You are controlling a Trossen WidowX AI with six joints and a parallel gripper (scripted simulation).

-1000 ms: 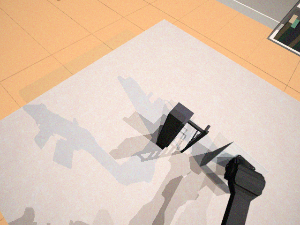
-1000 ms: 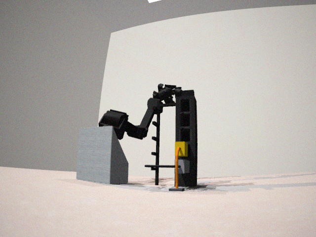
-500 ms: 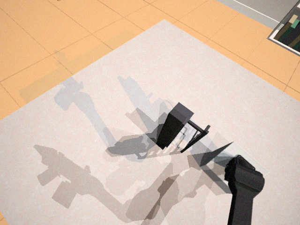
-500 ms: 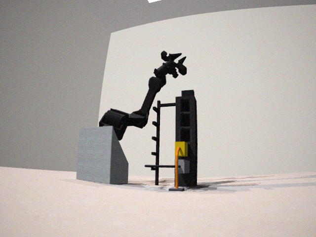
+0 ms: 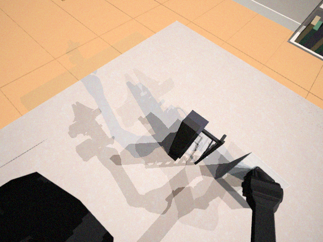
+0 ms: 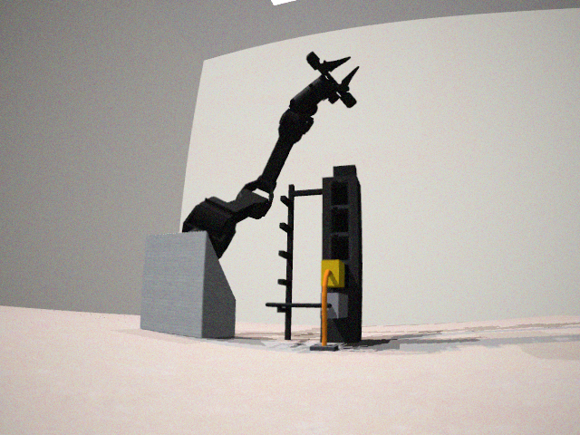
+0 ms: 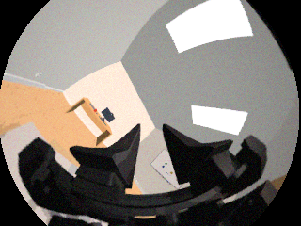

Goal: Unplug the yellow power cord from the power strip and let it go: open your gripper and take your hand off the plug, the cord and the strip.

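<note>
The power strip [image 5: 182, 137] [image 6: 354, 234] stands upright, black, with several sockets in a column. The yellow plug [image 6: 338, 266] sits at the strip below three dark openings. Its orange-yellow cord [image 6: 323, 309] arches from the plug down to a small dark foot [image 6: 315, 347] on the floor. The plug and cord are not visible in the top view. My gripper [image 6: 353, 62] [image 7: 151, 126] is partly open and empty, high above the strip and a little towards the arm's side, with its fingers pointing up and away. It touches neither plug, cord nor strip.
A grey plug [image 6: 339, 304] sits just below the yellow one, with a dark cord [image 6: 299, 304] running left. A thin black post [image 6: 289, 243] with short pegs stands left of the strip, joined by a top bar. The arm rises from a grey pedestal [image 6: 173, 281].
</note>
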